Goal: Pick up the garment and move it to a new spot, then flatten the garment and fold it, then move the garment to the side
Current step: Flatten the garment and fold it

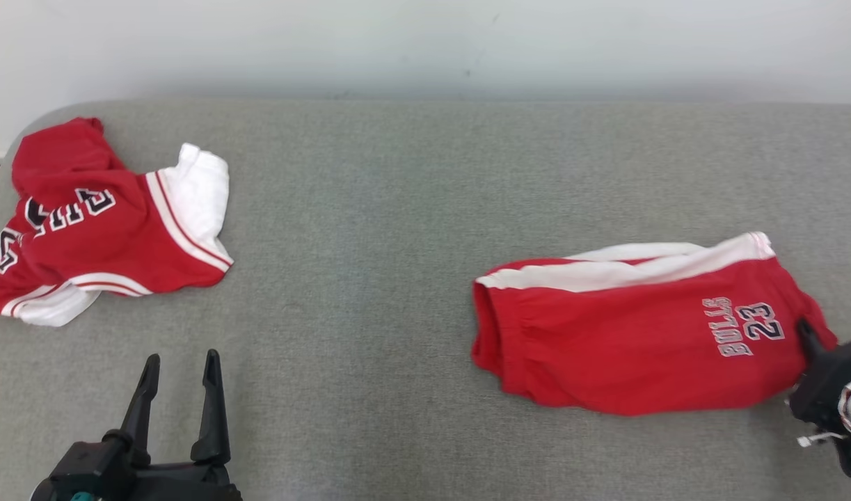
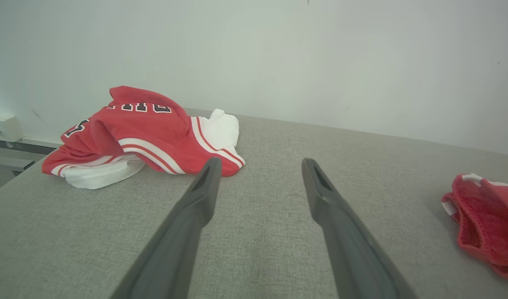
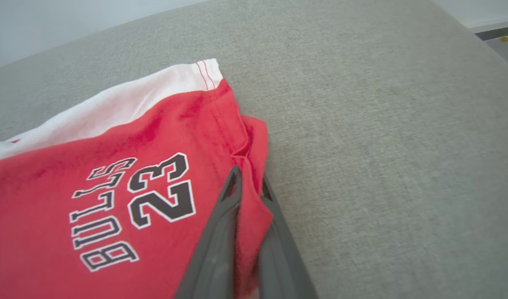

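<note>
The grey cloth-covered table (image 1: 397, 209) spans the head view, its far edge against a pale wall (image 1: 425, 42). The red shorts (image 1: 627, 334) lie fairly flat on the table's right half. Their waistband points toward the table's middle, a white stripe runs along the side nearer the table's far edge, and "BULLS 23" is printed near the hem at the table's right end. A red and white jersey (image 1: 105, 223) lies crumpled at the table's far left corner, well apart from the shorts. At the table's right end, the right gripper (image 3: 250, 176) has its fingers pressed together, pinching a fold of the shorts' hem. The left gripper (image 1: 181, 356) hovers over the table's front left, fingers spread wide.
</note>
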You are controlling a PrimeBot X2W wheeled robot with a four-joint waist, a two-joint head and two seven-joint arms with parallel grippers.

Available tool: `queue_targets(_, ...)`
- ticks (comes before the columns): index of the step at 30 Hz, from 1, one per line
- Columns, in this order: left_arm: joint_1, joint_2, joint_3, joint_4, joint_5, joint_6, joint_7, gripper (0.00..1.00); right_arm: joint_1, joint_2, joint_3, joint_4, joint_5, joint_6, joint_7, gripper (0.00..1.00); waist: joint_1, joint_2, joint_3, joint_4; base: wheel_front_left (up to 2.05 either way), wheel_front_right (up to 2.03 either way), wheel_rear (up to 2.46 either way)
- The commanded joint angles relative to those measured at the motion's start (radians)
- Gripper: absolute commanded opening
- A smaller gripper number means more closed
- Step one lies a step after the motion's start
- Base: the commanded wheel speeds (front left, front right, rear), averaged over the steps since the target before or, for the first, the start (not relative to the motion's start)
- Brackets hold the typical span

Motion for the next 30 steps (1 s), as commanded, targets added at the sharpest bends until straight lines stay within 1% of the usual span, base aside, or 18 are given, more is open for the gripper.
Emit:
queue_targets(1,0.012,0.000,0.007,-0.001,0.006,0.000,-0.001,1.00,0.020,-0.022,-0.005,0.002,0.012,0.001,-0.009,0.00,0.0001,0.0001,-0.028,-0.031,0.00,0.00,0.00)
queue_targets(3,0.014,0.000,0.008,-0.002,0.007,-0.003,-0.001,1.00,0.032,-0.037,-0.003,0.000,0.013,0.001,-0.013,0.00,0.0001,0.0001,-0.026,-0.035,0.00,0.00,0.00)
queue_targets(7,0.014,0.000,0.008,-0.006,0.005,0.002,-0.001,1.00,0.030,-0.039,-0.004,-0.006,0.019,0.001,-0.019,0.00,0.0001,0.0001,-0.024,-0.041,0.00,0.00,0.00)
queue_targets(10,0.018,0.000,0.007,0.000,-0.001,0.004,-0.001,1.00,0.013,-0.022,-0.006,-0.019,0.020,0.001,-0.027,0.00,0.0001,0.0001,-0.032,-0.046,0.00,0.00,0.00)
queue_targets(14,0.031,0.000,0.005,0.012,0.001,0.003,-0.001,1.00,0.006,0.007,0.008,-0.069,0.033,0.001,-0.032,0.00,0.0001,0.0001,-0.069,-0.052,0.00,0.00,0.00)
queue_targets(22,0.053,0.000,0.001,0.010,-0.006,0.006,-0.001,1.00,0.036,0.058,0.066,-0.241,0.048,0.001,-0.019,0.00,0.0001,0.0001,-0.105,-0.051,0.00,0.00,0.00)
queue_targets(30,0.061,0.000,-0.011,0.005,-0.025,0.012,-0.001,1.00,0.106,0.117,0.135,-0.423,0.036,0.001,0.011,0.00,0.0001,0.0001,-0.104,-0.025,0.00,0.00,0.00)
